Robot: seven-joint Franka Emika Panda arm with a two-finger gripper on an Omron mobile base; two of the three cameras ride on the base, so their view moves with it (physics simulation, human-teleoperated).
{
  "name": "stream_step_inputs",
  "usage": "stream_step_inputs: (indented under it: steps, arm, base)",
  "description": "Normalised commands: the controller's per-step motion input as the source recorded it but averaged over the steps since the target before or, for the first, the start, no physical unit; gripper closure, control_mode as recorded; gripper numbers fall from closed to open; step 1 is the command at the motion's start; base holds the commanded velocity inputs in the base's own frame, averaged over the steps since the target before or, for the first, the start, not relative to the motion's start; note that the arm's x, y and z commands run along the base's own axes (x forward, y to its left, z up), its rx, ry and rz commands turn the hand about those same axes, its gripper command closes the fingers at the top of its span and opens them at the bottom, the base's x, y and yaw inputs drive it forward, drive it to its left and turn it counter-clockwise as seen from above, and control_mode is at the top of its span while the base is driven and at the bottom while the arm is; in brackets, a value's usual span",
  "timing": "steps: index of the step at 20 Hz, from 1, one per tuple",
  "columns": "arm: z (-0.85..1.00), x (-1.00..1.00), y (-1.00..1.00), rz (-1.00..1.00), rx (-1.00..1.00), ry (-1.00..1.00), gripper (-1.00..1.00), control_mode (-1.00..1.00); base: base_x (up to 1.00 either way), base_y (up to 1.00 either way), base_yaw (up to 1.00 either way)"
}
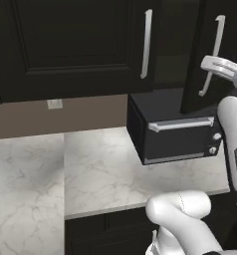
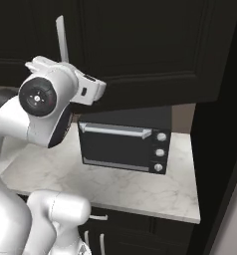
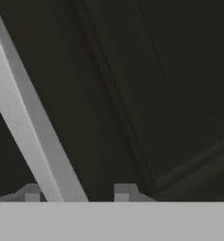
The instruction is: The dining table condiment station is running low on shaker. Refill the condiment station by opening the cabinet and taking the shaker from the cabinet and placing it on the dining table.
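The black-brown cabinet (image 1: pixel 70 45) hangs above the worktop. Its right door (image 1: pixel 227 74) stands slightly ajar, with a dark gap beside it. My gripper (image 1: pixel 206 63) is raised at that door's long silver handle (image 1: pixel 216 47). In the hand view the handle (image 3: pixel 24 117) runs diagonally between my two fingertips (image 3: pixel 125 190). The gripper (image 3: pixel 78 193) is open around the bar, with a gap on one side. The door panel (image 3: pixel 170 70) lies right behind it. The shaker is hidden and the dining table is out of view.
A black box-shaped oven (image 1: pixel 180 134) with a horizontal silver handle sits on the white marble worktop (image 1: pixel 100 169) just under the cabinet and my hand. A beige backsplash with an outlet (image 1: pixel 54 103) runs behind. A tall dark panel (image 2: pixel 225 149) stands at the right.
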Motion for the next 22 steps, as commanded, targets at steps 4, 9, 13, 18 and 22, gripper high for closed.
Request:
stream_step_inputs:
  steps: [4,9,13,18,22]
  arm:
    - [0.00,-1.00,-0.74,-0.02,0.21,0.00,-1.00,-1.00]
    - [-0.08,-0.58,-0.20,-0.04,0.06,0.01,-1.00,-1.00]
    - [-0.11,-0.74,-0.02,0.00,0.01,0.00,-1.00,-1.00]
    - [0.11,-0.64,0.49,0.00,-0.23,-0.03,-1.00,-1.00]
    - [0.08,0.37,1.00,0.00,-0.57,0.07,-1.00,-1.00]
  base:
    - [0.00,0.00,0.00]
    - [0.00,0.00,0.00]
    - [0.00,0.00,0.00]
    - [0.00,0.00,0.00]
    - [0.00,0.00,0.00]
